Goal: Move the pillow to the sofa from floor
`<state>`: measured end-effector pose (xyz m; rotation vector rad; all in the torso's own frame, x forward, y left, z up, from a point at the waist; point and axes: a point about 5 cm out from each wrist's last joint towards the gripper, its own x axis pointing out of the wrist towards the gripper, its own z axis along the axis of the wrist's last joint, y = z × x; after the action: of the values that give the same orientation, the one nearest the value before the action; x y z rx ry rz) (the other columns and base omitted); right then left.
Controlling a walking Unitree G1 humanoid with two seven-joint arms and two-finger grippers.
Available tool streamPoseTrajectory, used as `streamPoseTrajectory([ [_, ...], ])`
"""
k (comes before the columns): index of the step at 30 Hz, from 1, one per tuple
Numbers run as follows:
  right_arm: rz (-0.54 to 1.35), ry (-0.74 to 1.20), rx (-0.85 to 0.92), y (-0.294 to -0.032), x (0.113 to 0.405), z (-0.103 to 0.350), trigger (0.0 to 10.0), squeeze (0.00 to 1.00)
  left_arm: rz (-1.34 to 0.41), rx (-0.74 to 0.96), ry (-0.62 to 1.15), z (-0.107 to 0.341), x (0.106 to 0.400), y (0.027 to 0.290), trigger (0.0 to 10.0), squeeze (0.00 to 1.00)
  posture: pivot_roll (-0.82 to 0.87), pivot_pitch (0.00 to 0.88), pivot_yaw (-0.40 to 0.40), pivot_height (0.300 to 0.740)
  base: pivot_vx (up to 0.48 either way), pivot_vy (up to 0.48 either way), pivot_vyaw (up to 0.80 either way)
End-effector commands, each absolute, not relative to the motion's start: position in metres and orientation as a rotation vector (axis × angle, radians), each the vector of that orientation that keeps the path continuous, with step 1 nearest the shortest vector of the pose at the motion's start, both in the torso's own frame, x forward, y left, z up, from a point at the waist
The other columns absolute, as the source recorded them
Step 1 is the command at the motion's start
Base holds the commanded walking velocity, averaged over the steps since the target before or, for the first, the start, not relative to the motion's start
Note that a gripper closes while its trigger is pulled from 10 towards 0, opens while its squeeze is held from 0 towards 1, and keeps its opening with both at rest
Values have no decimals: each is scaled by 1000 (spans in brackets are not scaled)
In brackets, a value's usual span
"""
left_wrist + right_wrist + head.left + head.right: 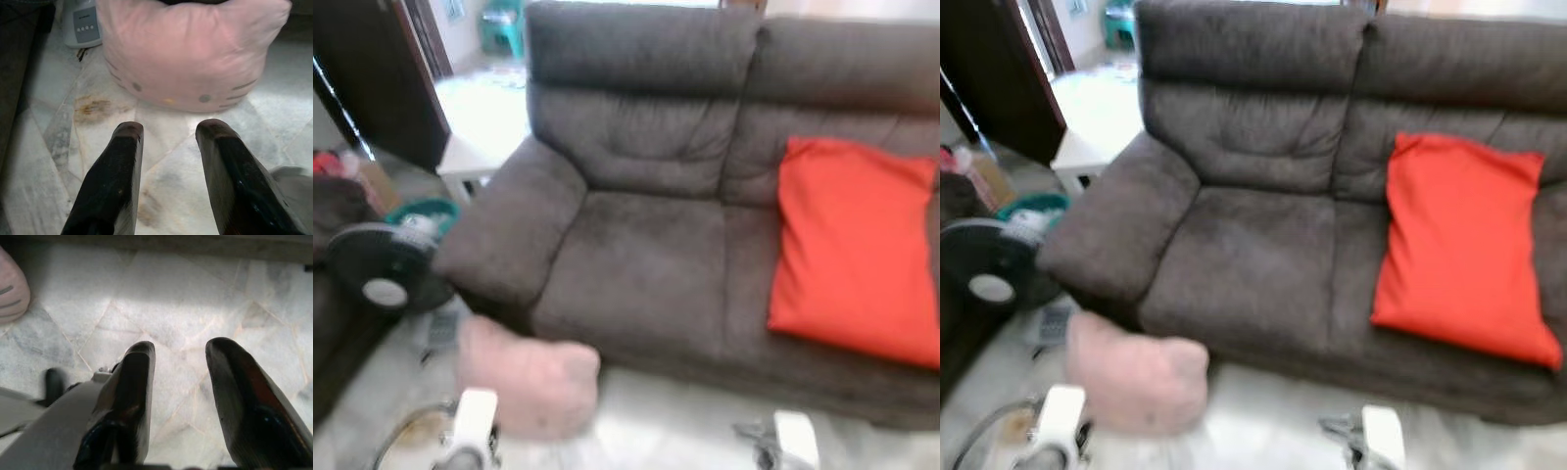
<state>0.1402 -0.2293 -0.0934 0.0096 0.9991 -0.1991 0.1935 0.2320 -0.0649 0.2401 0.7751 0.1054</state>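
Left tool [166, 134]: two black fingers [115, 181] standing apart, holding nothing, hovering over the marble floor [44, 166] and pointing toward the pink pillow [195, 51] just ahead, not touching it. Right tool [178, 352]: fingers [244, 401] likewise standing apart and empty, hanging above bare marble tiles, with an edge of the pink pillow showing at the corner of its wrist view. Pink pillow: cat-face cushion with grey whisker lines and dot eyes, lying on the floor in front of the sofa's [646, 264] front edge, below the sofa's left armrest [509, 230], nearer the robot's left arm than its right. Rust-coloured stain [93, 105]: marking a floor tile just beside the pillow. Grey fan base with a row of buttons [83, 24]: standing on the floor close by the pillow's far side. Black electric fan [382, 264]: standing on the floor to the left of the armrest, its round head facing the robot. Dark grey fabric sofa: two seats, sitting directly beyond the pillow, with its left seat cushion lying bare. Red-orange pillow [857, 250]: leaning against the backrest on the right seat, well apart from the pink one. Teal basin [426, 211]: sitting behind the fan. White low stand [470, 162]: sitting beyond the armrest near a bright doorway, detail blurred.
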Motion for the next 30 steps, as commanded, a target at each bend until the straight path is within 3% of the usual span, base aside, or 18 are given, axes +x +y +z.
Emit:
streamPoseTrajectory([
  [1, -184, 973, 19, -226, 149, -91, 10000, 0, 103, 261, 790, -65, 192, 237, 10000, 0, 143, 58, -15, 740, 0, 446, 0],
  [30, -181, 995, 32, -228, 144, -92, 10000, 0, 82, 242, 890, -78, 175, 227, 10000, 0, 131, 49, -14, 740, 0, 443, -83],
])
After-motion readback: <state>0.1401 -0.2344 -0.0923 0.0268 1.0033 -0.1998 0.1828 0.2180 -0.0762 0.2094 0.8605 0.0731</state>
